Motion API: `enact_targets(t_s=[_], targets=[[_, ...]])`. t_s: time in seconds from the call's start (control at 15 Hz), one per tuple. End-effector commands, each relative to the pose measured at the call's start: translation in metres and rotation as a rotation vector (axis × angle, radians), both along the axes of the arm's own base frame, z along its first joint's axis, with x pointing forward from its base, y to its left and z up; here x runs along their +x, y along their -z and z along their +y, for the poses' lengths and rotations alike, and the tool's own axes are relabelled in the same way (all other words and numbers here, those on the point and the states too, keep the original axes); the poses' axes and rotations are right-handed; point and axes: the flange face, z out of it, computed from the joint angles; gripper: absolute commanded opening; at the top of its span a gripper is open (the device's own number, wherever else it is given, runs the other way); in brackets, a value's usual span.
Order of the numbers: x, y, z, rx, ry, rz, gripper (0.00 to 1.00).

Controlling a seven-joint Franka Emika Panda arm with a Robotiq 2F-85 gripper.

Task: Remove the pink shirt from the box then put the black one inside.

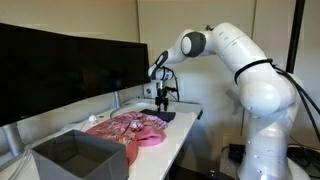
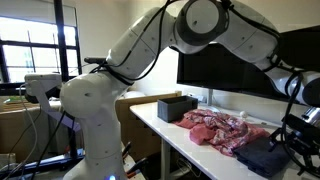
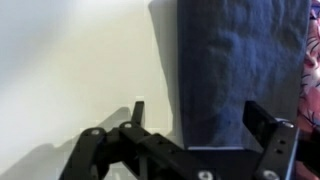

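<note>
No legible text, label, brand, number or sign anywhere. Nothing to read on the white arm, the dark monitors, the grey box, the pink shirt or the black shirt.

Dark monitors fill the left of an exterior view, behind a white worktop. A window shows at the upper left in an exterior view.
</note>
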Motion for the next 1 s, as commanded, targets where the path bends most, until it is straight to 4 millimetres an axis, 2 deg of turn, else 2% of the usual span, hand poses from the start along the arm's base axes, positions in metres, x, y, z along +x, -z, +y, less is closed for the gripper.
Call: enact_targets(t_s=[0.0, 0.53, 0.67, 0.93], targets=[[-0.008, 0.002, -0.015, 0.013, -0.019, 0.018, 1.00], [-0.019, 0.008, -0.023, 0.048, -0.035, 0.030, 1.00], [0.003, 0.010, 0.006, 0.061, -0.049, 0.028, 1.00], [0.021, 0.008, 0.032, 0.087, -0.100, 0.007, 1.00]])
